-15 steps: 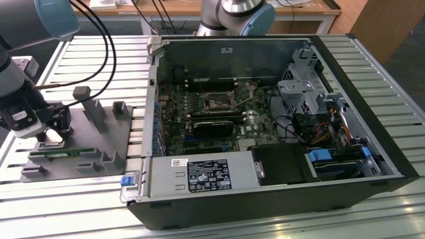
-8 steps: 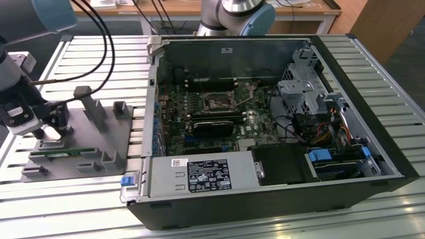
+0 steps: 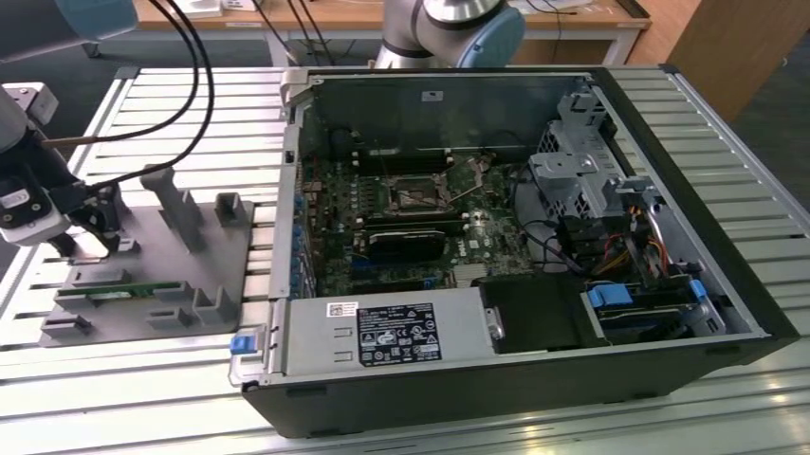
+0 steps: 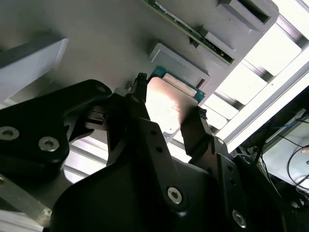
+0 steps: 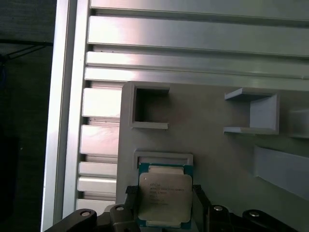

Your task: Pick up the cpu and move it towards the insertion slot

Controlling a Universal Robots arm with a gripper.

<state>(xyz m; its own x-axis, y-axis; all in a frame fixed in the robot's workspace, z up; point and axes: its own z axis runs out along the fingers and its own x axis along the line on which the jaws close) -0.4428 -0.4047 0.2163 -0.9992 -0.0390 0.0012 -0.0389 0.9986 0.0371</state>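
Nearest on the grey tray (image 3: 215,275), at the exterior view's left of the table (image 3: 127,389), lies the memory stick (image 3: 114,290), untouched. Just behind it the end effector (image 4: 170,99) is just above the tray with its two fingers (image 5: 130,194) pressed against opposite edges of the cpu (image 5: 162,193), pinching it. The cpu looks to be held just above its place on the tray, one edge near a low grey stop (image 5: 163,157). The grip is on thin edges only, so the likeliest trouble is the cpu slipping or tipping as it rises (a small tilt would be enough to drop it). A sideways pull before it clears the stop could catch that edge and twist the cpu between the fingers. Farther on, to the exterior view's right, stands the open computer case (image 3: 294,190), and the slot (image 3: 413,194) lies deep on the board inside, well apart from the tray. The case wall stands between the two, and the tray's upright posts (image 3: 171,204) are near the end effector; a low path could knock the cpu against either
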